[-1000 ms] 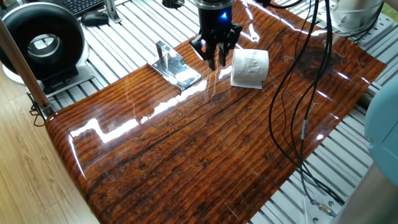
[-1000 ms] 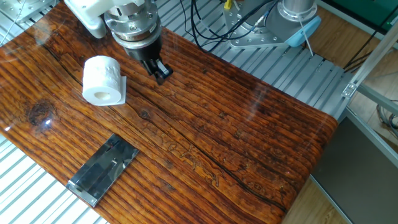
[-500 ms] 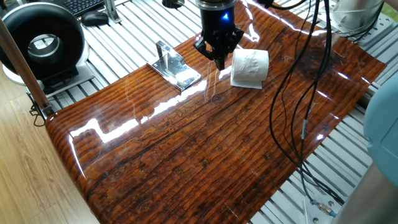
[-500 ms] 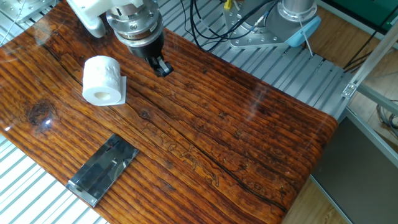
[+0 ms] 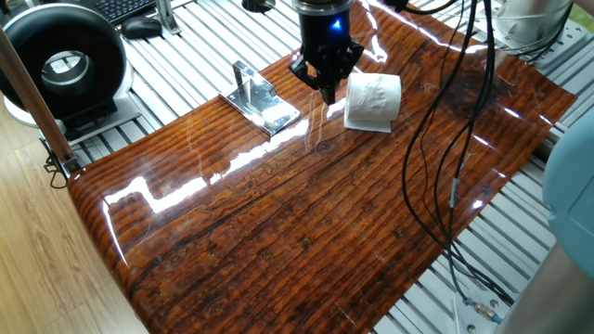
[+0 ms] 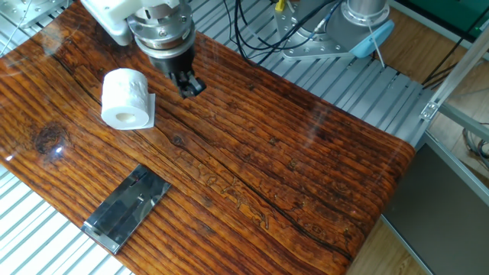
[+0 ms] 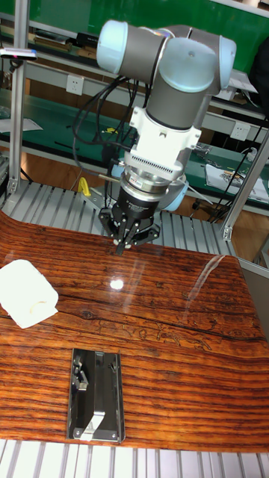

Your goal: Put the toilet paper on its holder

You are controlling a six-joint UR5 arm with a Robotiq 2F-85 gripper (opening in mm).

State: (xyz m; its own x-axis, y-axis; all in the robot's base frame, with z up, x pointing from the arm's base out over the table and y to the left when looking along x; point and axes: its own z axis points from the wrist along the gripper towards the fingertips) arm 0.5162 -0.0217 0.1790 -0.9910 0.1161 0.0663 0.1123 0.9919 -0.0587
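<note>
The toilet paper (image 5: 374, 100) is a white roll lying on its side on the wooden table, with a loose sheet under it. It also shows in the other fixed view (image 6: 126, 98) and the tall view (image 7: 28, 293). The holder (image 5: 263, 102), a chrome plate with a short upright bar, stands on the table apart from the roll (image 6: 127, 206) (image 7: 95, 396). My gripper (image 5: 328, 93) hangs well above the table between roll and holder, beside the roll without touching it. Its fingers are shut together with nothing in them (image 6: 189, 88) (image 7: 122, 248).
A large black ring-shaped device (image 5: 63, 65) stands off the table's far left corner, near a keyboard (image 5: 125, 7). Black cables (image 5: 436, 121) hang over the table's right part. The arm's base (image 6: 359, 30) is mounted beyond the table edge.
One second ago the fingers stood apart; they have come together. The gripper has shifted slightly toward the roll, staying well above the table.
</note>
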